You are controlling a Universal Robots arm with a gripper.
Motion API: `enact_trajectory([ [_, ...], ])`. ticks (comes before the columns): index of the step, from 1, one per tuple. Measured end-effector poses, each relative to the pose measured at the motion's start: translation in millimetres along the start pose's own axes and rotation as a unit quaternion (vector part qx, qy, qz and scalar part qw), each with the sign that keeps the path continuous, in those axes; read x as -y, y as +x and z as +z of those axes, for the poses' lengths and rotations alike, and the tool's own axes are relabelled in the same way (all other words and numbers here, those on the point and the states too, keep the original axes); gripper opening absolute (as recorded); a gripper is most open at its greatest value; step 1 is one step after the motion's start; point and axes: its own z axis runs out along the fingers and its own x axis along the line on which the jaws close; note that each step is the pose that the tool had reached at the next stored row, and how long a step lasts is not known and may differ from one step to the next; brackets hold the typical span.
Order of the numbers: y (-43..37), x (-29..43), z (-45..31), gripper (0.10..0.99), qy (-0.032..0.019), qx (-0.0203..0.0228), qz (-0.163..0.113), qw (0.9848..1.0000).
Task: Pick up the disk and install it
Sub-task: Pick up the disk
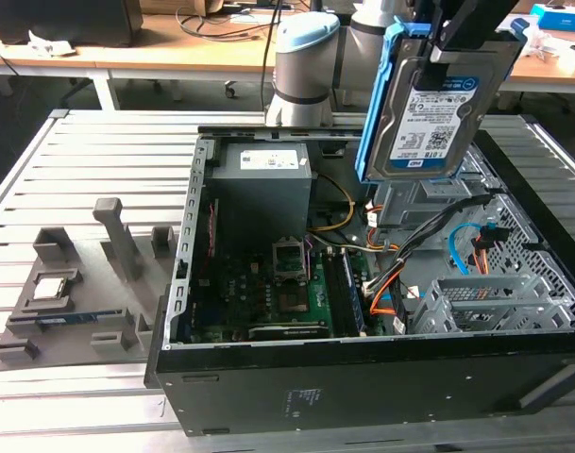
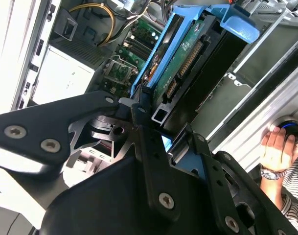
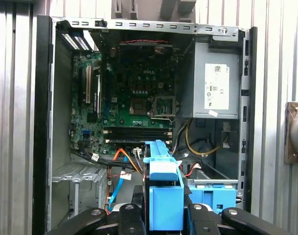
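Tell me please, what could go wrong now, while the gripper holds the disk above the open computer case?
The disk hangs in the gripper by one end, tilted, so it might meet the grey drive bay askew. The loose cables lying beside the bay could get pinched. A person's hand is close to the case in the second wrist view.

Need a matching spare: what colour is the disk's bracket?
Blue; the disk bracket shows best in exterior view.
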Motion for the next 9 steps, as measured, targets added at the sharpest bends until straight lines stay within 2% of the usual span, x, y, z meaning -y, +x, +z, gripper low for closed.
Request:
enact_trajectory([
  [3,2.8,-0.1,0.4,0.365,0.0,-0.0001,0.0,1.0],
  [9,14.9,-0.4,1.7,0.365,0.0,-0.0001,0.0,1.0],
])
